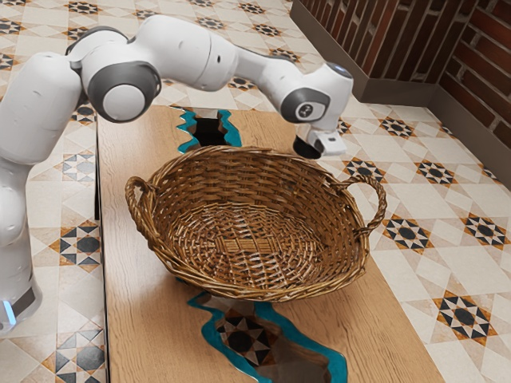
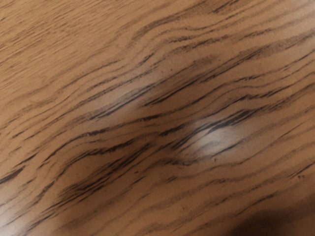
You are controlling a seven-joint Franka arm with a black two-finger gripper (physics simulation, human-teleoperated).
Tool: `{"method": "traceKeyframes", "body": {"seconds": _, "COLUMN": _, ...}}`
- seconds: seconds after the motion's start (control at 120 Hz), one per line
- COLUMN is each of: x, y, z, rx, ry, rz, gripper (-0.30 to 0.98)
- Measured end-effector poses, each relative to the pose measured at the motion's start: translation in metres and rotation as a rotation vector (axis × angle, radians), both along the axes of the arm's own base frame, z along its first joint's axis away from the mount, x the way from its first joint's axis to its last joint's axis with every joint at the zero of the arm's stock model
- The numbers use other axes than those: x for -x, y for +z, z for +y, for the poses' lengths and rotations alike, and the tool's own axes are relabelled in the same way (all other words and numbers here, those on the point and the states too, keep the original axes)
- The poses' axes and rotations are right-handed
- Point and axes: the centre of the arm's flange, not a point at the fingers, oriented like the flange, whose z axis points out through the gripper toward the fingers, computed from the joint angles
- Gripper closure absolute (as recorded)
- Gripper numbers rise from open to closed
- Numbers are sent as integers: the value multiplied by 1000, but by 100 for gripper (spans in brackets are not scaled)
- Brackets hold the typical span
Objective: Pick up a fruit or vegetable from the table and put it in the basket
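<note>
The brown, oval basket of woven wicker point(image 1: 247, 275) stands upright on the pale wooden worktop point(image 1: 132, 319), its open mouth facing up and its slatted bottom in sight. One looped handle point(image 1: 137, 209) is toward the exterior view's left, the other point(image 1: 377, 209) toward its right. Where the fruit or vegetable is, I cannot tell.

Just beyond the basket's far rim, the black tool point(image 1: 306, 148) hangs low at the end of the arm, partly hidden behind the wickerwork. Whether it is clenched, released or grasping something, I cannot tell. The white and grey arm point(image 1: 185, 52) rises at the exterior view's left, bends over at a high elbow and stretches across behind the basket, its wrist turned downward. In the wrist view the hand's camera faces brown wood grain point(image 2: 147, 88) with dark, wavy streaks and soft glints; a dark, blurred patch point(image 2: 275, 223) there cannot be made out.

Blue-edged, dark gaps point(image 1: 209, 130) run through the worktop. Around it lies a patterned tile floor point(image 1: 407, 279), with a red-brown brick wall point(image 1: 479, 56) farther back.
</note>
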Motion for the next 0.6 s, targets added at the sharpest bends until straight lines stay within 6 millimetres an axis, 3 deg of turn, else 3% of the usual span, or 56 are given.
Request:
{"method": "traceKeyframes", "body": {"seconds": 0.233, "x": -2, "y": -1, "z": -18, "rx": 13, "ry": -12, "rz": 1, "gripper": 0}}
{"method": "traceKeyframes", "body": {"seconds": 0.6, "x": 0, "y": -8, "z": -19, "rx": 27, "ry": 20, "rz": 14, "gripper": 0}}
